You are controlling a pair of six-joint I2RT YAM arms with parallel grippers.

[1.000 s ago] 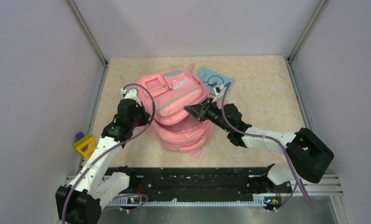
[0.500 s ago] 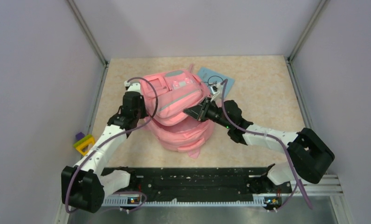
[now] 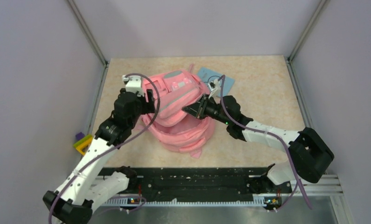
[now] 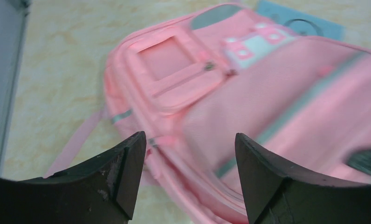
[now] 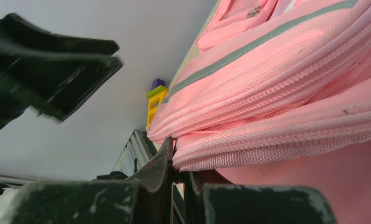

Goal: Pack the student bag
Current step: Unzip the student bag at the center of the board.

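Beige tabletop bore the soft pink fabric student bag — right gripper clamped its zippered edge, probably holding it open; left gripper hung, jaws apart.

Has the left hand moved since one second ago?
Yes. The left hand has moved farther from the yellow block, toward the far wall, and it has opened.

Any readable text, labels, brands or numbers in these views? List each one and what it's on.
No text can be read in any view.
Patch on the student bag: white and pink shapes, blurred, no letters can be made out.
Blue sheet behind the bag: only a black line drawing shows; any print is too small to read.
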